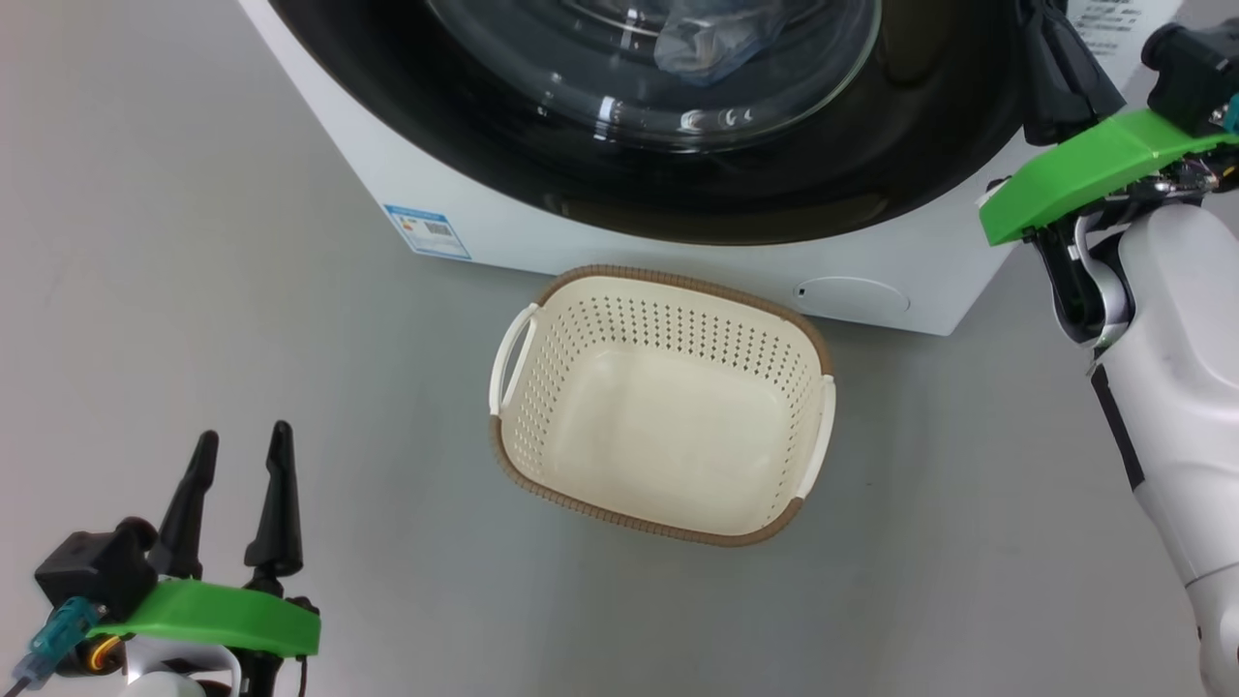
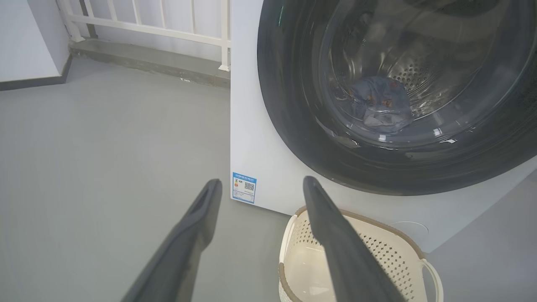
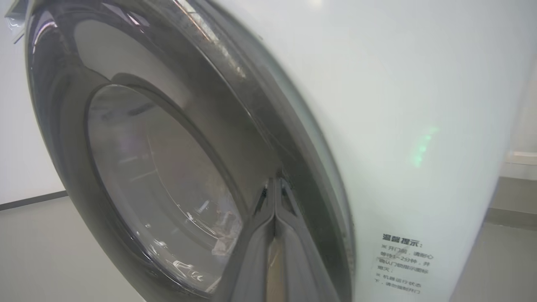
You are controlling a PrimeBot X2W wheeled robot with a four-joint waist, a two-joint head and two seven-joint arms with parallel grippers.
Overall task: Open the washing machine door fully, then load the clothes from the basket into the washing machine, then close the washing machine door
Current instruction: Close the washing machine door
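Your right gripper (image 3: pixel 275 201), fingers pressed together, touches the door (image 3: pixel 54 126) at its rim; the clothes (image 2: pixel 379 105) lie beyond, inside the drum. Slip off that glossy rim and the door may not latch. Your left gripper (image 1: pixel 242 440) hangs spread, with the empty basket (image 1: pixel 678 281) to its right.

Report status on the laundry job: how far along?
Done: basket is empty, clothes lie inside the washing machine behind the glass. In hand: right gripper, fingers together, sits at the black rim of the washing machine door; left gripper hangs open. Left: confirming the door is latched, which I can't tell.
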